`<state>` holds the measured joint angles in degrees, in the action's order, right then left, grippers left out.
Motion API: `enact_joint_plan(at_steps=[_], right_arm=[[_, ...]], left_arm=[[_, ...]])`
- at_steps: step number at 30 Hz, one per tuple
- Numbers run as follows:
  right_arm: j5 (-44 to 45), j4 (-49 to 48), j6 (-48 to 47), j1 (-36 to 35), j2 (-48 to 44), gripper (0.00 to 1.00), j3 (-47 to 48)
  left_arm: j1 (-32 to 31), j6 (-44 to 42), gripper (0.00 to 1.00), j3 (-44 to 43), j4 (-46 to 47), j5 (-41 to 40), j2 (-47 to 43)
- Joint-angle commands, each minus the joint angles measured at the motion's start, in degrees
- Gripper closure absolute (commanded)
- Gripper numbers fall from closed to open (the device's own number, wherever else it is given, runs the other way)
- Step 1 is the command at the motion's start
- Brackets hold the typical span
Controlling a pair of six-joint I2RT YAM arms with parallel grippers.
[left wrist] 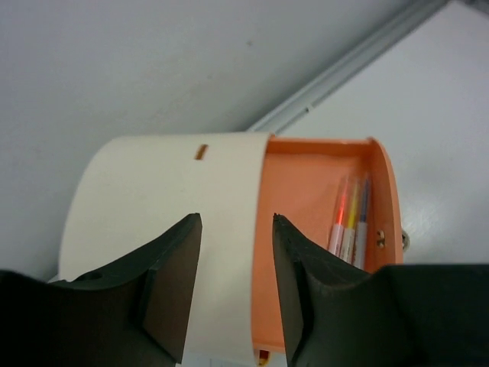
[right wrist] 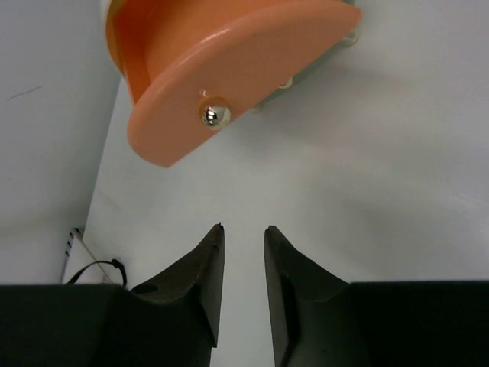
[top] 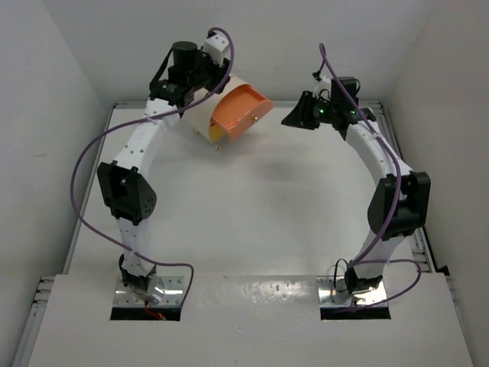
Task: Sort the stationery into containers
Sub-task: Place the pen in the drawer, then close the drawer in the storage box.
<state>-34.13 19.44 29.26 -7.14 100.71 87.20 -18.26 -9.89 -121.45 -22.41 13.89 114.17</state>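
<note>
Closest to you in the right wrist view, the right gripper (right wrist: 243, 229) shows two dark fingers parted by a narrow gap, grasping nothing. At 12 o'clock from it, a shade toward 11, stands the orange drawer (right wrist: 229, 69). Its front faces the gripper, and its small metal knob (right wrist: 215, 115) is apart from the fingertips, with bare tabletop (right wrist: 367, 191) between.

Seen from overhead, the drawer juts from the cream cabinet (top: 202, 115) toward 3 o'clock. The right gripper waits on that same side, so this arm is nearer the drawer front. The left gripper (left wrist: 237, 218), released and empty, hovers over the cabinet's top. The pens (left wrist: 348, 218) lie inside the drawer, lengthwise along its front wall, at 2 o'clock from the left gripper. Pushing the drawer shut looks like your remaining move.
</note>
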Motion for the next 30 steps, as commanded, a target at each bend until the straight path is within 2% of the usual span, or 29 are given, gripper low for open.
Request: enact_joint_plan(at_steps=[1,8,13,30], right_arm=[[-0.50,-6.52,5.63,-1.74,3.60,0.74,4.55],[0.12,-9.24,11.52,-2.97,8.88,0.83,8.95],[0.82,-10.30,12.75,-3.85,11.00,0.84,9.65],[1.70,-15.40,19.79,-6.57,18.38,0.84,13.78]], left_arm=[[3.05,6.62,0.53,0.50,7.90,-1.32,-5.62],[14.30,26.22,0.62,9.38,20.47,13.24,-5.28],[15.19,24.92,0.64,4.47,15.92,14.85,-0.62],[14.48,20.53,0.63,5.78,11.51,15.82,2.90]])
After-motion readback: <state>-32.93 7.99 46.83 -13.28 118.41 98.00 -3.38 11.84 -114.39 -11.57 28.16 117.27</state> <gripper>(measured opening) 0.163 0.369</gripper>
